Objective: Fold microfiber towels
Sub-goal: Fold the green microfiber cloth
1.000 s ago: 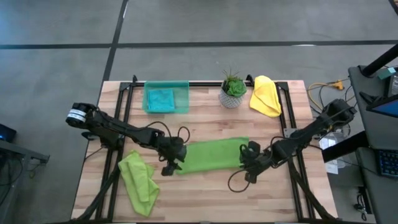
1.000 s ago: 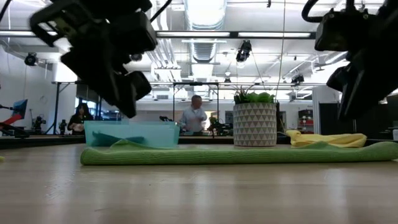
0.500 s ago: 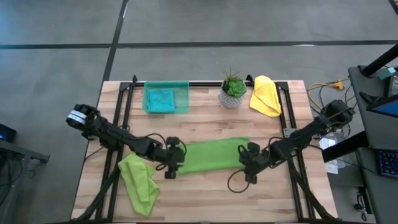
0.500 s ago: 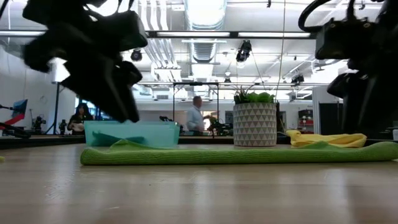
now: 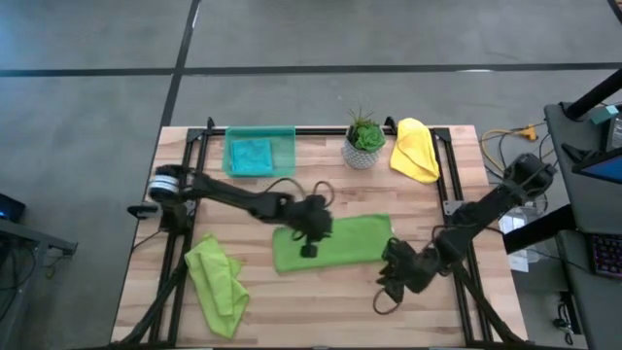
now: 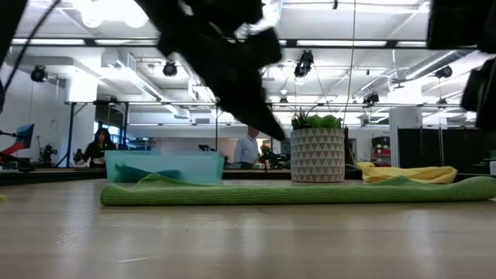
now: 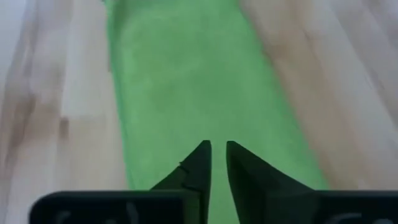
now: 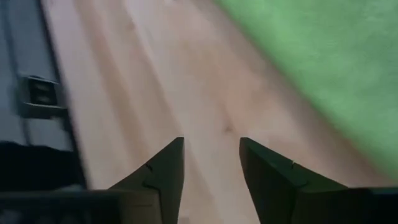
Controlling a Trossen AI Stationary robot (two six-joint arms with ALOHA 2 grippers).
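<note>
Above the folded lime towel [image 5: 335, 241] our left gripper [image 5: 309, 243] hangs nearly closed, empty; our right gripper [image 5: 391, 279] waits half-open, empty. Misjudged pinching could bunch its fold.

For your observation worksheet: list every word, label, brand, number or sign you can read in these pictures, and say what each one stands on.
No readable text anywhere.
Left wrist view: faint marks on the dark bar behind the left gripper are too blurred to read.
The green towel, tray and plant pot carry no lettering.
</note>
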